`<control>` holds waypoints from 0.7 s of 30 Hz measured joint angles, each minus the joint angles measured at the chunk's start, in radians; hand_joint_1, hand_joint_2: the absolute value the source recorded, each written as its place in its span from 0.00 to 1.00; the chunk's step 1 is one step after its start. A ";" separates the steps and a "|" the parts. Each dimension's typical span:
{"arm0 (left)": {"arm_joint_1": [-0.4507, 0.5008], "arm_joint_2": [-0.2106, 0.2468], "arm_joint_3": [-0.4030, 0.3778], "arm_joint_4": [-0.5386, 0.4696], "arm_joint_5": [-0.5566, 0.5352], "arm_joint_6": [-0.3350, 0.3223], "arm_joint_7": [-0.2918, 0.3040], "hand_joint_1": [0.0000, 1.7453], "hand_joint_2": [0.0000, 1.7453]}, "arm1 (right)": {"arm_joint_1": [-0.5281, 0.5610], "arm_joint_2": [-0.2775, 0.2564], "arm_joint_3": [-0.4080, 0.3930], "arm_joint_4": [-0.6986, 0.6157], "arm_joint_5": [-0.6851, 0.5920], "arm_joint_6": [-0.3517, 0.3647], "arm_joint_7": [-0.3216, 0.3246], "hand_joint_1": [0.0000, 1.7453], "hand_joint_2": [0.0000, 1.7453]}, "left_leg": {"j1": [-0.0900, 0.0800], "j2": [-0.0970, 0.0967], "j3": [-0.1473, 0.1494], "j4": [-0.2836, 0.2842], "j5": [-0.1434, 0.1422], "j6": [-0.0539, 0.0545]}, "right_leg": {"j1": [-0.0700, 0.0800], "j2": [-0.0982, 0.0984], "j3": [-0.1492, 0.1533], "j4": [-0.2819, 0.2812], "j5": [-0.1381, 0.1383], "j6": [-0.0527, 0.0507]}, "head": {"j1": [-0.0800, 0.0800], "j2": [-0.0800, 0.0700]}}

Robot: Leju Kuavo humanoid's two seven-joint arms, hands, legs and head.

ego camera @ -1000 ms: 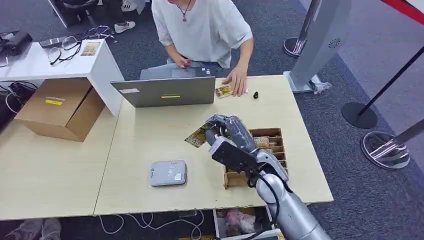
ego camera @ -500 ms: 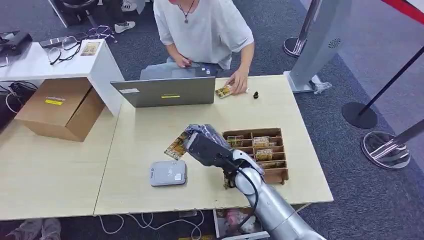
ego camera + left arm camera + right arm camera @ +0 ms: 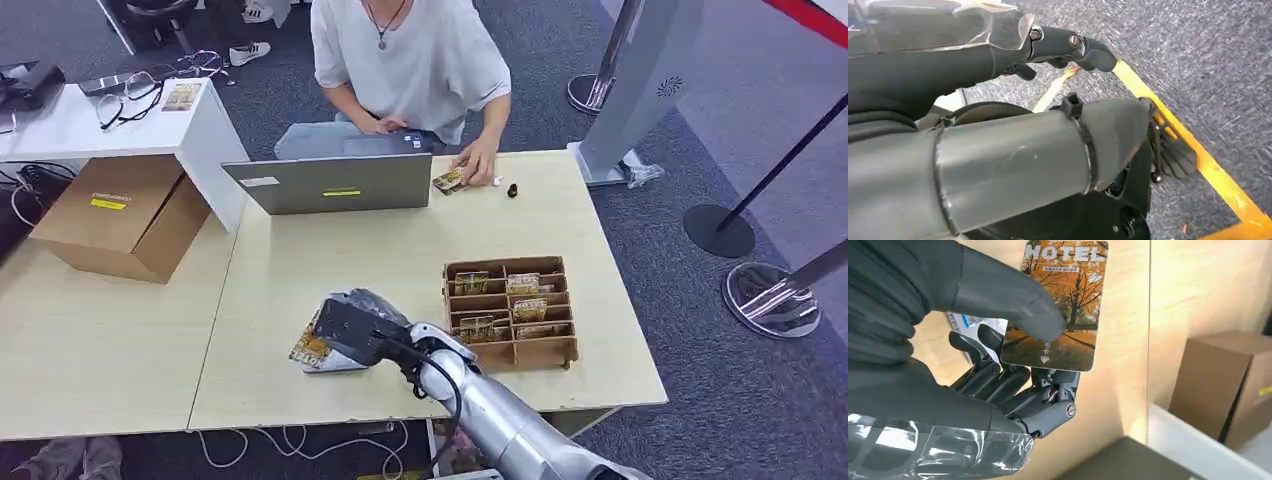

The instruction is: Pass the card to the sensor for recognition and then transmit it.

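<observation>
My right hand (image 3: 352,328) pinches a hotel card (image 3: 310,345) printed with autumn trees and holds it low over the grey sensor (image 3: 338,366), which it mostly hides. In the right wrist view the thumb (image 3: 998,295) presses the card (image 3: 1060,305) against the dark fingers (image 3: 1013,385) below it, and a strip of the sensor's white label (image 3: 965,322) shows behind. I cannot tell whether the card touches the sensor. In the left wrist view my left hand (image 3: 1068,45) hangs over the carpet and holds nothing.
A wooden divided box (image 3: 512,310) with several cards stands right of my hand. Across the table (image 3: 300,260) a person (image 3: 410,60) sits behind a grey laptop (image 3: 330,182), one hand on a card (image 3: 447,180). A cardboard box (image 3: 120,215) sits at the left.
My right hand has carried the card left and toward the table's front edge, from beside the wooden box down over the sensor, which it now covers.
</observation>
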 joint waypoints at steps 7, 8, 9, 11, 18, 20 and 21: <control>0.000 0.000 -0.005 0.000 -0.003 0.012 0.013 0.00 0.00 | -0.040 0.031 0.053 0.110 -0.003 -0.021 0.002 1.00 1.00 | 0.000 0.000 0.000 0.000 0.000 0.000 | 0.000 0.000 0.000 0.000 0.000 0.000 | 0.000 0.000; 0.000 0.000 -0.005 0.000 -0.003 0.013 0.013 0.00 0.00 | -0.044 0.034 0.058 0.124 -0.003 -0.033 0.005 1.00 1.00 | 0.000 0.000 0.000 0.000 0.000 0.000 | 0.000 0.000 0.000 0.000 0.000 0.000 | 0.000 0.000; 0.000 0.000 -0.005 0.000 -0.003 0.014 0.013 0.00 0.00 | -0.047 0.038 0.064 0.138 -0.002 -0.042 0.010 1.00 1.00 | 0.000 0.000 0.000 0.000 0.000 0.000 | 0.000 0.000 0.000 0.000 0.000 0.000 | 0.000 0.000; 0.000 0.000 -0.006 0.000 -0.003 0.016 0.014 0.00 0.00 | -0.052 0.043 0.073 0.162 0.002 -0.062 0.024 1.00 1.00 | 0.000 0.000 0.000 0.000 0.000 0.000 | 0.000 0.000 0.000 0.000 0.000 0.000 | 0.000 0.000; 0.000 0.000 -0.012 0.000 -0.003 0.020 0.014 0.00 0.00 | -0.062 0.061 0.086 0.220 0.007 -0.102 0.063 1.00 1.00 | 0.000 0.000 0.000 0.000 0.000 0.000 | 0.000 0.000 0.000 0.000 0.000 0.000 | 0.000 0.000; 0.000 0.000 -0.014 0.000 -0.003 0.020 0.013 0.00 0.00 | -0.065 0.064 0.090 0.233 0.007 -0.115 0.078 1.00 1.00 | 0.000 0.000 0.000 0.000 0.000 0.000 | 0.000 0.000 0.000 0.000 0.000 0.000 | 0.000 0.000; -0.001 0.000 -0.015 0.000 -0.003 0.020 0.012 0.00 0.00 | -0.066 0.064 0.090 0.240 0.006 -0.123 0.085 1.00 1.00 | 0.000 0.000 0.000 0.000 0.000 0.000 | 0.000 0.000 0.000 0.000 0.000 0.000 | 0.000 0.000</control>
